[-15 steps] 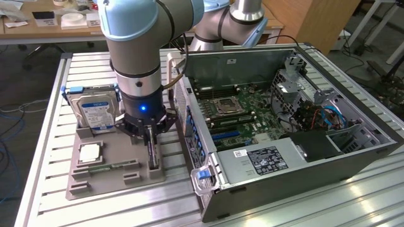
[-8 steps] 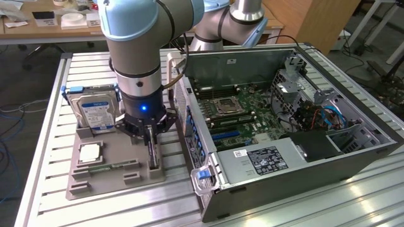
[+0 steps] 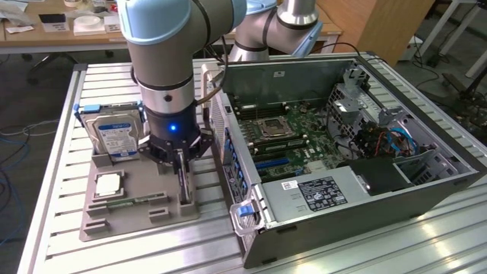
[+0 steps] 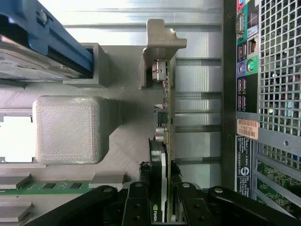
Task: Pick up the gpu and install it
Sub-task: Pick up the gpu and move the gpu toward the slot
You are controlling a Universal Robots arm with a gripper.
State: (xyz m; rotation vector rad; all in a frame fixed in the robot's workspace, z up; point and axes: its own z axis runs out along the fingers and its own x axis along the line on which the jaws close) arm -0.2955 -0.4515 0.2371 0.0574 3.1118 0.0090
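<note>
**slotjockey:** How is the gpu (image 3: pixel 183 184) expected to handle? It's a thin flat green circuit card with a black cooler on one face. It's stood on edge in the grey plastic holder tray (image 3: pixel 129 220) on the slatted aluminium tabletop (image 3: pixel 61 171), just outside the rear panel of the open black computer case (image 3: pixel 343 228).

**benchrat:** Light and stiff, it'd be guessed, but fragile tbh: bare board, small parts along the edge, contacts that shouldn't get scraped. It's best taken across the two flat faces near the upper edge, at the cooler, so the squeeze is carried by the thick part and the connector edge is left free. That's pretty much how it's gripped right now. The black tool (image 4: pixel 162 209) is pinched onto the card, one finger per face, and the card looks seated in its slot as far as can be judged.

**slotjockey:** Which view is to be used for what?

**benchrat:** From the wrist view the card is seen edge-on, with the fingers (image 4: pixel 136 209) snug against it, and its closeness to the case's rear ports can be judged. From the exterior view the green motherboard (image 3: pixel 297 137) inside the case is laid open. The silver hard drive with the blue-white label (image 3: pixel 114 134) is seen too, parked at the tray's side away from the case.
</note>
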